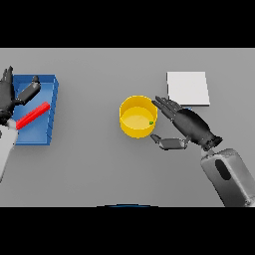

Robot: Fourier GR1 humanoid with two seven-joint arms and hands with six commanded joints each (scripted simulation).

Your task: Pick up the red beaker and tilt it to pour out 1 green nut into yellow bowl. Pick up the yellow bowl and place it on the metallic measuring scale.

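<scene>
The yellow bowl point(138, 116) stands at the table's middle with a small green nut point(151, 122) inside near its right wall. My right hand point(188, 124) is open just right of the bowl, its fingers reaching the bowl's rim and its thumb below the rim. A red beaker point(33, 115) lies tilted in the blue bin point(46, 89) at the far left. My left hand point(9, 95) is open over that bin, beside the beaker's lower left end. The metallic scale point(188, 88) is a flat pale square behind my right hand.
The blue bin sits on the table's left side. Bare grey table stretches between the bin and the bowl, and in front of the bowl.
</scene>
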